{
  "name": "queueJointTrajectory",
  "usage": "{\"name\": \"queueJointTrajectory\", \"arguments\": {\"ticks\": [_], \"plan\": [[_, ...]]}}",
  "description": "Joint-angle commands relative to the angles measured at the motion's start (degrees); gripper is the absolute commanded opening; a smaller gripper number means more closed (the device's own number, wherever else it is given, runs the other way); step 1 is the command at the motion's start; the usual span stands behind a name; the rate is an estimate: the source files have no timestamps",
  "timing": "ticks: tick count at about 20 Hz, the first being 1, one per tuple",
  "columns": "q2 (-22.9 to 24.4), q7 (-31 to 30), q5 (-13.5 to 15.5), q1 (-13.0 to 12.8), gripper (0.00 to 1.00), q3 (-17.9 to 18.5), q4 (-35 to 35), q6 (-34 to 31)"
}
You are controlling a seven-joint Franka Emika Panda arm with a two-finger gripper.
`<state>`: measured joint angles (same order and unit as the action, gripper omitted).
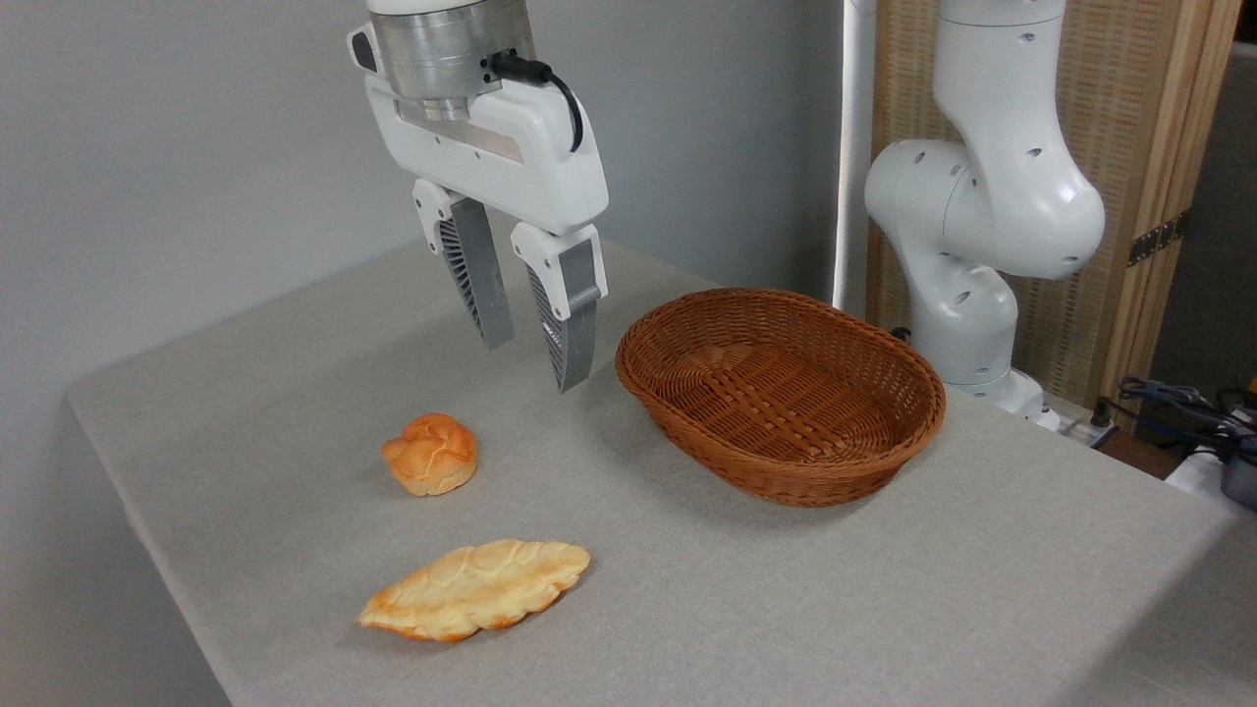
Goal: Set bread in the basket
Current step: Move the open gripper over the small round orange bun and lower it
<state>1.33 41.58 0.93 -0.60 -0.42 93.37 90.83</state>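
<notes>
knotted bun (430, 454) on grey tablecloth (245, 393), left of wicker basket (781, 393), basket empty. gripper (535, 363) above, between both, jaws spread, nothing held. risk: leaf-shaped flatbread (475, 589) nearby, mistaken grab; off-centre pinch, round bun rolling away.

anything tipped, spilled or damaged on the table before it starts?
Nothing stands out. The round bun and the flat leaf-shaped bread lie intact on the cloth, apart from each other. The basket sits upright and empty. The gripper hangs open above the table, holding nothing.
</notes>
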Motion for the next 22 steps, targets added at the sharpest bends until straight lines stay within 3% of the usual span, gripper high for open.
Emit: {"name": "queueJointTrajectory", "arguments": {"ticks": [1,12,17,22], "plan": [[0.4,1.7,-0.2,0.2,1.0,-0.1,0.1,-1.2],[0.4,3.7,-0.2,0.2,1.0,-0.7,0.1,0.0],[0.4,4.7,-0.2,0.2,1.0,-4.4,1.6,0.4],[-0.3,4.5,-0.4,-0.2,1.0,-12.3,8.2,10.2]]}}
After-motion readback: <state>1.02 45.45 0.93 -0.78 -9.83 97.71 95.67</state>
